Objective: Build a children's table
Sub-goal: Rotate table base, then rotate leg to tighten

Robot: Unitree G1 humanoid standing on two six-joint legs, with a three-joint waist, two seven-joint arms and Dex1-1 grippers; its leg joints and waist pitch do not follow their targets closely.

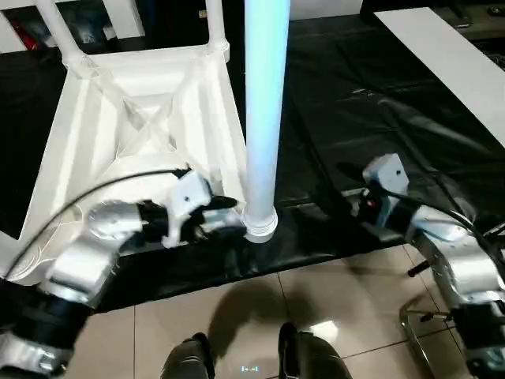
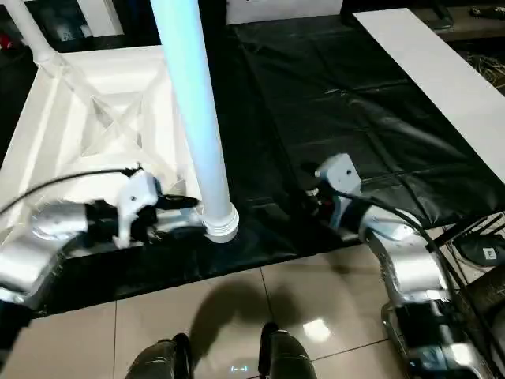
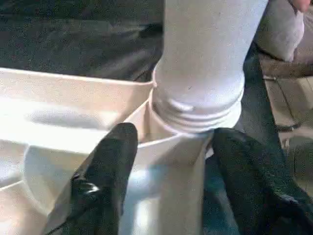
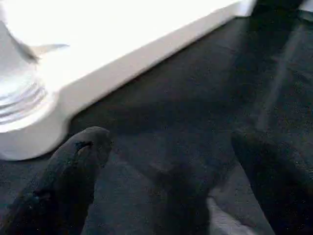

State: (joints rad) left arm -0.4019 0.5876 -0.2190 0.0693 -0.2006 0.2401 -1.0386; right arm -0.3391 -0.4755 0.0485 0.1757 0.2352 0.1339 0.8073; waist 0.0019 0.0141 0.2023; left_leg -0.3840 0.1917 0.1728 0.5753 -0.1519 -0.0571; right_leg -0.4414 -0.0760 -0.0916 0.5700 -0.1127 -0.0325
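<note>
The children's table (image 1: 102,134) lies upside down on the black-covered work table, its ribbed underside up. One white leg (image 1: 264,103) stands upright in the near right corner socket (image 1: 260,227), with its thread showing above the socket (image 3: 195,110). Two more legs (image 1: 215,20) rise from the far corners. My left gripper (image 1: 230,215) reaches that socket from the left. Its black fingers (image 3: 105,176) stand open on either side of the socket, close to its wall. My right gripper (image 1: 359,207) hovers open over the black cover to the right of the socket, with nothing between its fingers (image 4: 68,176).
The work table's near edge runs just in front of the socket, with tiled floor (image 1: 331,292) below it. A long white board (image 1: 442,63) lies at the back right. A metal frame (image 1: 418,328) stands on the floor by my right arm.
</note>
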